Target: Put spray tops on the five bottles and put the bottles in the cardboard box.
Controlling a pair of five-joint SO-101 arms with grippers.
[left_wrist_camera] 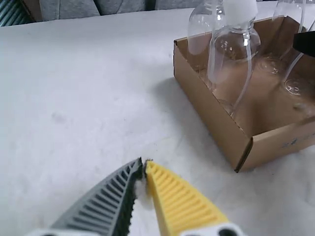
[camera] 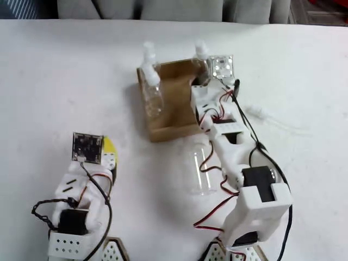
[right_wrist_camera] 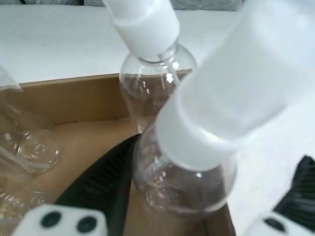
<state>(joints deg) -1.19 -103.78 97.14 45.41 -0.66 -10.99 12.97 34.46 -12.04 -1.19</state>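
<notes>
The cardboard box (camera: 163, 130) stands mid-table with several clear bottles upright in it. Two capped bottles stand at its left side. My right gripper (camera: 204, 81) hangs over the box's far right corner, open around another capped bottle (right_wrist_camera: 187, 167). Its black finger (right_wrist_camera: 106, 184) touches the bottle inside the box, and the other finger (right_wrist_camera: 302, 179) stands apart, outside the wall. An uncapped bottle (camera: 201, 171) lies on the table beside the right arm. A loose spray top (camera: 262, 113) lies to the right. My left gripper (left_wrist_camera: 143, 168) rests shut and empty near the table's front left.
The box's near corner (left_wrist_camera: 241, 147) lies ahead of the left gripper, with bare white table between them. The right arm's body and cables (camera: 239, 157) stretch from the front edge to the box. Grey chairs (camera: 163, 8) line the far edge.
</notes>
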